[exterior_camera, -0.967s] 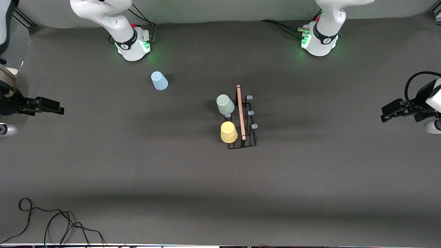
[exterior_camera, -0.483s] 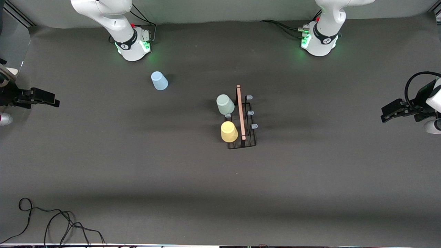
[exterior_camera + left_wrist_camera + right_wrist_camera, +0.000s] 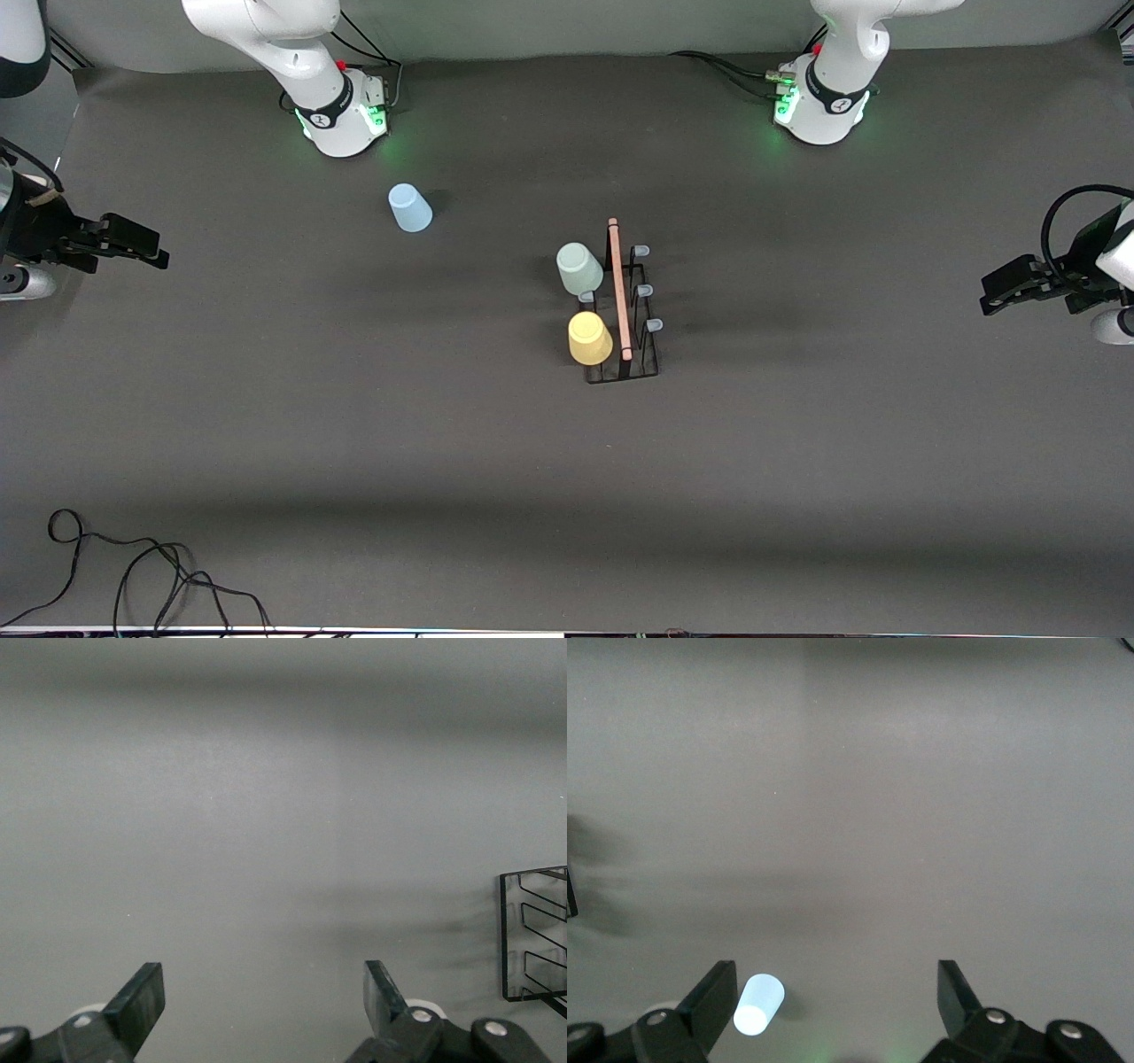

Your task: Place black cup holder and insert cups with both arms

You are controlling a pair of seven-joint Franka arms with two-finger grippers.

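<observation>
A: The counter [image 3: 797,496] is covered in dark grey cloth, with a loose black cable [image 3: 133,567] lying at the corner nearest the front camera, toward the right arm's end.

B: Where is the rack?

A: The black wire rack [image 3: 623,306] stands upright near the middle of the counter. The grey-green cup [image 3: 579,268] and the yellow cup [image 3: 588,338] sit upside down over its pegs, on the side toward the right arm's end; the yellow one is nearer the front camera. Three pale-tipped pegs toward the left arm's end are bare.

B: And the third cup?

A: The blue cup [image 3: 409,207] stands upside down on the cloth, near the right arm's base.

B: The claws?

A: The right claw [image 3: 135,240] hangs released over its end of the counter, holding nothing. The left claw [image 3: 1005,288] is spread wide and empty over the other end.
</observation>
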